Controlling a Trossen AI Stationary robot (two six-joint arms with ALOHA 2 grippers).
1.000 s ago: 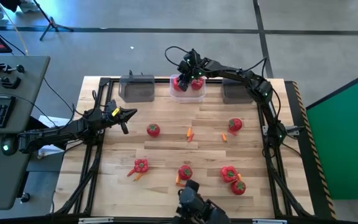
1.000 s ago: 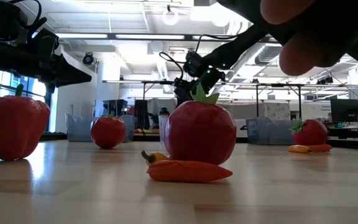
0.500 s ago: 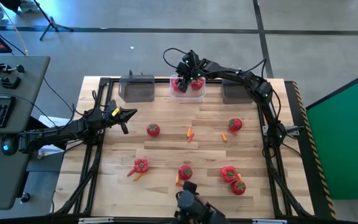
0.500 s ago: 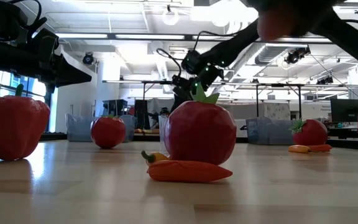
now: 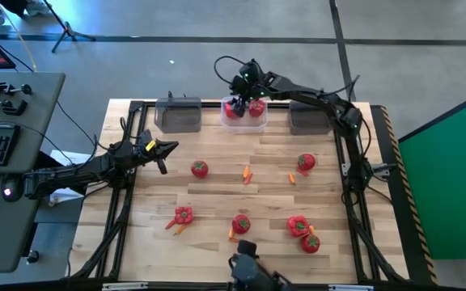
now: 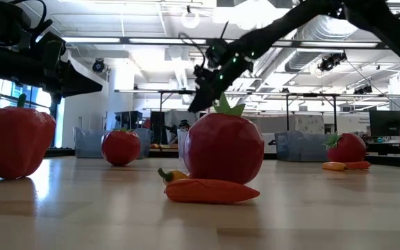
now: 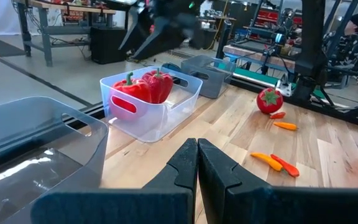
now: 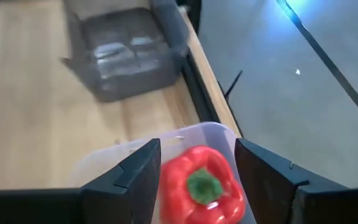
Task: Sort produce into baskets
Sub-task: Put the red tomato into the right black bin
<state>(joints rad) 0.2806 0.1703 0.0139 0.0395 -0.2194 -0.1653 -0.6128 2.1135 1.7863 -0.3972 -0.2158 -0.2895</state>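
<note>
The clear basket (image 5: 245, 112) is taken as the landmark; it sits at the far edge of the wooden surface (image 5: 217, 194), between two dark grey baskets – one (image 5: 178, 114) on its left-arm side, the other (image 5: 308, 119) on its right-arm side. Two red bell peppers (image 7: 143, 87) are seen lying inside the clear basket, side by side.

The right gripper (image 5: 245, 90) is held just above the clear basket. In the right wrist view its fingers (image 8: 135, 174) are spread wide with nothing between them, and a red pepper with a green stem (image 8: 201, 186) is framed directly below, resting in the basket.

The left gripper (image 5: 167, 148) is parked well away from the clear basket, near the left-arm edge of the surface; its fingers (image 7: 188, 165) are pressed together, holding nothing.

More produce lies scattered on the surface on the near side of the clear basket – a tomato (image 5: 200, 168) toward the left gripper, another tomato (image 5: 306, 162) on the right-arm side, and small orange and red chili peppers between them. Farther still from the clear basket, a pepper (image 5: 183, 215), a round red fruit (image 5: 241, 224) and a pair of red fruits (image 5: 302, 231) touching each other are spread along the near edge.
</note>
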